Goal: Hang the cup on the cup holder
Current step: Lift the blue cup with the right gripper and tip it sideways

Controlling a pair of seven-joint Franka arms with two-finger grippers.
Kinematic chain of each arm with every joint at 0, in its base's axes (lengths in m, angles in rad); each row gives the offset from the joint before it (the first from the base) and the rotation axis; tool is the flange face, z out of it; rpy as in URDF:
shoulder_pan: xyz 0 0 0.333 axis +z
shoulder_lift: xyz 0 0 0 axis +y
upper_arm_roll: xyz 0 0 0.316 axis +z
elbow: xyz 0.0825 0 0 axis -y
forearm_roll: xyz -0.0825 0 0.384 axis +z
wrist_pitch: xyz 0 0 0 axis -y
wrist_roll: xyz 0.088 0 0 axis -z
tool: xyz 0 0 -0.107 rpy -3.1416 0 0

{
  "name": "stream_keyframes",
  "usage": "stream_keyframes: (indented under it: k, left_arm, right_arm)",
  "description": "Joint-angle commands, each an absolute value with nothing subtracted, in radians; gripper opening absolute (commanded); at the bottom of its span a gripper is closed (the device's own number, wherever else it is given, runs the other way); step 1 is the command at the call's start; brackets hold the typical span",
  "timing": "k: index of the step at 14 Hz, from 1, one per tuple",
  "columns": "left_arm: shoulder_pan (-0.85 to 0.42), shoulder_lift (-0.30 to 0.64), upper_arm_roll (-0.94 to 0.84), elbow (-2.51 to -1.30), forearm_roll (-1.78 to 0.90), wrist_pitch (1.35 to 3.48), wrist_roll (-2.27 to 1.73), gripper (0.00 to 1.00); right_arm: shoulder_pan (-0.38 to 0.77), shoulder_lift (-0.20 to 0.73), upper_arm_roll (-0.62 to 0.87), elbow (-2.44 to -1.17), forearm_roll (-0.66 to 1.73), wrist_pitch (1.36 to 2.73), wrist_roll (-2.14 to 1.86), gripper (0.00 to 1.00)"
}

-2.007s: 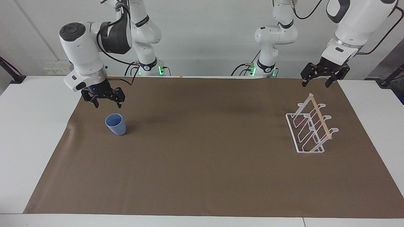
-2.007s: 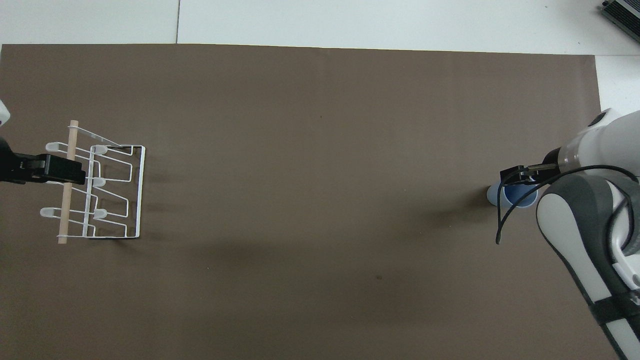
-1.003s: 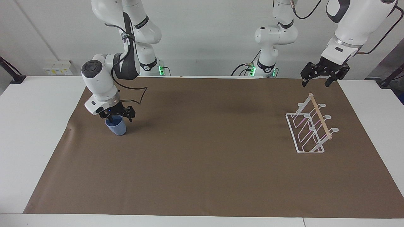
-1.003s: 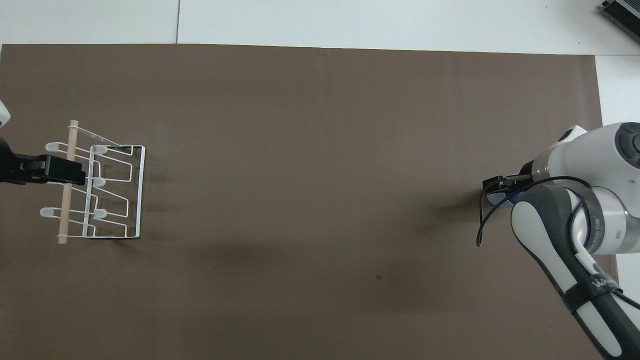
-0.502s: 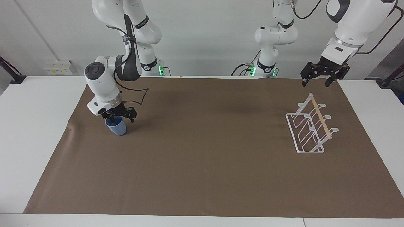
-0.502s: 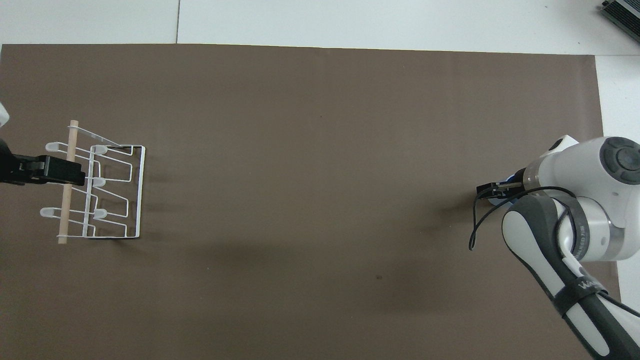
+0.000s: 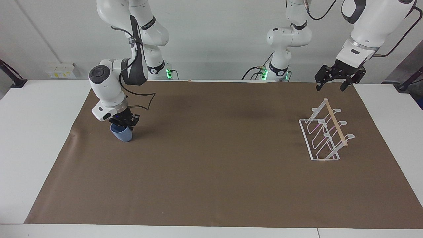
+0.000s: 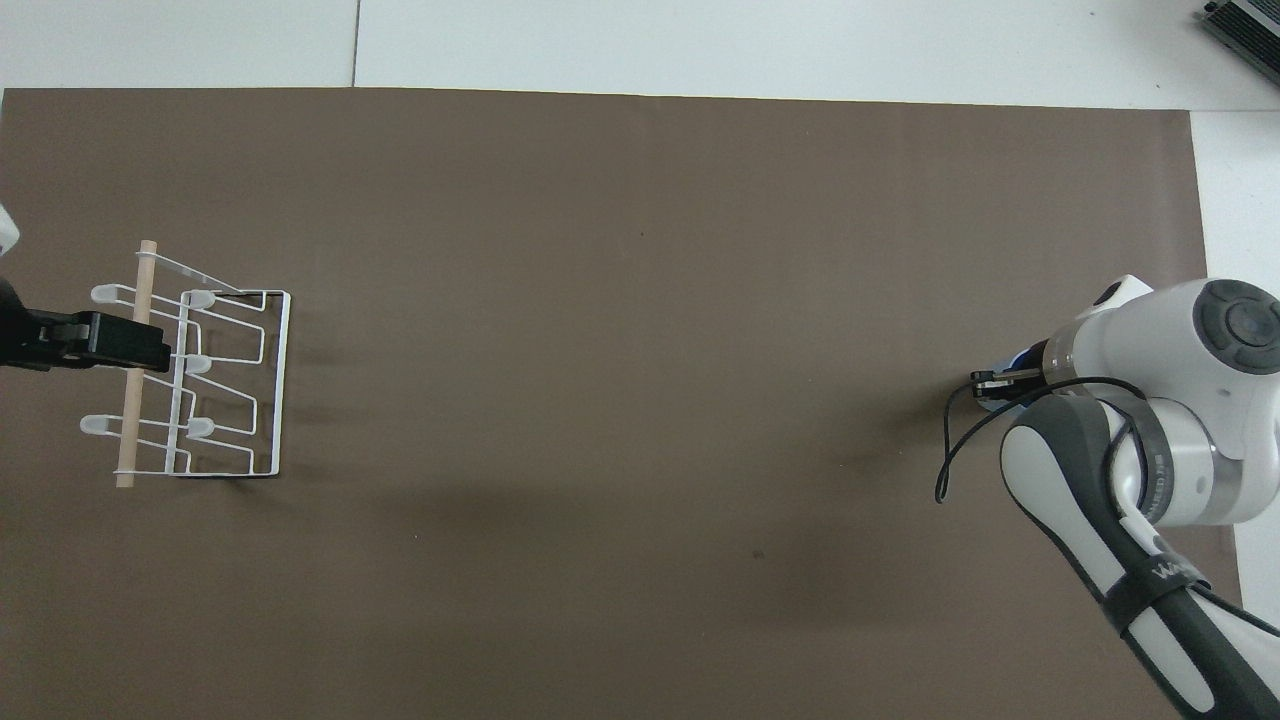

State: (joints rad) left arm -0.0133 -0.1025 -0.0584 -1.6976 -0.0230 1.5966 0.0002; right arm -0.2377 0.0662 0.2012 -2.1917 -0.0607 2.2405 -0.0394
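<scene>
I see my right pincer [image 7: 124, 125] pinching the cup [image 7: 121, 134] at its rim — the left pincer [image 7: 335, 80] waits spread, above the cup holder [image 7: 325, 131].

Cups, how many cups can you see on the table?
1. The light-blue cup stands on the brown mat toward the right arm's end of the table, with the right end effector down at its rim. The white wire cup holder carries none.
</scene>
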Motion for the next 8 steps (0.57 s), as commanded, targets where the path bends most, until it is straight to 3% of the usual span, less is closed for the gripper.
stream_keyframes:
  k: [1, 8]
  left_arm:
    - [-0.018, -0.133, -0.052, -1.736, -0.026, 1.621, -0.002, 1.0]
    - [-0.017, -0.133, -0.051, -1.736, -0.044, 1.611, -0.011, 1.0]
  right_arm:
    - [-0.242, 0.061, 0.204, -2.206, -0.046, 2.263, -0.035, 0.0]
    - [-0.242, 0.066, 0.206, -2.203, -0.046, 2.263, -0.034, 0.0]
